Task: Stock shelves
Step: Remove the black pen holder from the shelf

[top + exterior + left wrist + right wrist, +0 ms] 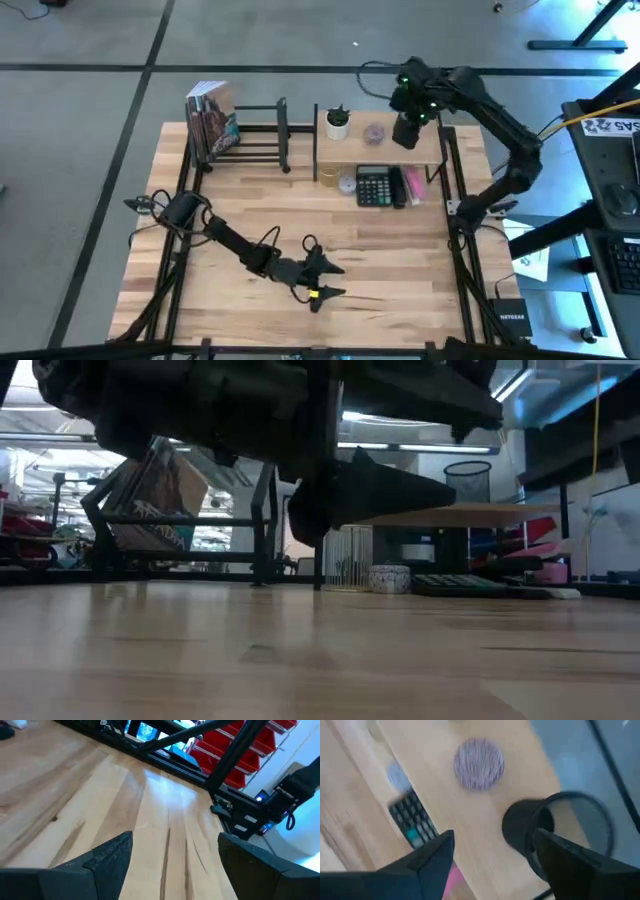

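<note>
Above the shelf [350, 140], right hand [492, 852] gapes.

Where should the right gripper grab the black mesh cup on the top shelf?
Probably its rim, from straight above. The mesh cup stands upright on the top board, mouth open, so the open right gripper could pinch the wall, one finger inside.
</note>
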Controlling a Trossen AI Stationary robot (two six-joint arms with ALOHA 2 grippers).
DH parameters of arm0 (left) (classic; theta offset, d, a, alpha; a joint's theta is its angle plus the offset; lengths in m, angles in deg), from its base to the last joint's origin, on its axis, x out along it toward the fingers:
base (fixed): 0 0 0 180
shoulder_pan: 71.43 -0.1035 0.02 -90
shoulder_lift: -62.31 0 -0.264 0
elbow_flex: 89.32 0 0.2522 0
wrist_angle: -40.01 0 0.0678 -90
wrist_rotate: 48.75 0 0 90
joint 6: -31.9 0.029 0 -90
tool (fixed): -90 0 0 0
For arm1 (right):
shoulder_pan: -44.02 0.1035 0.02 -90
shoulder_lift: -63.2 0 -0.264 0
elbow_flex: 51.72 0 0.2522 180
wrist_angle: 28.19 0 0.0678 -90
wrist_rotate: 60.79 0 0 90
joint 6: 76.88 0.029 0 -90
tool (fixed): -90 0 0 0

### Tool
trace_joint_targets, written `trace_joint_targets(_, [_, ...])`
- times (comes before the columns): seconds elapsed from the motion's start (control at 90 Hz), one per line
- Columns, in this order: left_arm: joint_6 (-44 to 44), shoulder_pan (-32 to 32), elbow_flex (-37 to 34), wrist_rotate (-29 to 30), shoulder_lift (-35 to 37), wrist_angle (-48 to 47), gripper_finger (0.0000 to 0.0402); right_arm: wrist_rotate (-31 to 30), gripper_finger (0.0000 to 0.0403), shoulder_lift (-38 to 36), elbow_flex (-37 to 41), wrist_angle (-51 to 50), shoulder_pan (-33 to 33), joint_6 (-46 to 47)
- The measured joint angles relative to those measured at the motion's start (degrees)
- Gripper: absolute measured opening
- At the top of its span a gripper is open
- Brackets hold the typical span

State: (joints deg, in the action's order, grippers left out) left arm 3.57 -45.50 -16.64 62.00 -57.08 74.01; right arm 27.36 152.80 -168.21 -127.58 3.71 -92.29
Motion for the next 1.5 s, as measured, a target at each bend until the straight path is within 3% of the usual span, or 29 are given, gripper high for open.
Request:
trace_joint_targets(0.233, [0.6, 0.5, 0.0, 2.6, 0.0, -0.8, 0.0276, -9.7, 0.0242, 2.4, 3.6, 0.1, -0.1, -1.6])
trace_joint_targets(0.467, [-0.4, 1.1, 0.0, 5.6, 0.0, -0.4, 0.0276, -8.7, 0.0202, 2.4, 4.2, 0.7, -3.5, -1.6])
trace_joint_targets(0.611, [-1.7, 2.1, 0.0, 5.8, 0.0, -0.4, 0.0276, -5.1, 0.0140, 2.4, 4.2, 1.6, -5.3, -1.5])
trace_joint_targets(0.856, [-1.9, 3.5, 0.0, 8.9, 0.0, 0.0, 0.0276, -5.0, 0.0011, 2.4, 4.2, 2.2, -5.5, -1.8])
trace_joint_targets(1.244, [-3.6, 4.9, 0.0, 11.6, 0.0, 1.1, 0.0276, -8.2, 0.0003, -0.6, 4.2, 1.1, 1.1, -0.6])
trace_joint_targets(1.5, [-3.4, 5.6, 0.0, 14.0, 0.0, 3.0, 0.0276, -7.2, 0.0001, -5.6, 4.1, -4.0, 15.6, 7.4])
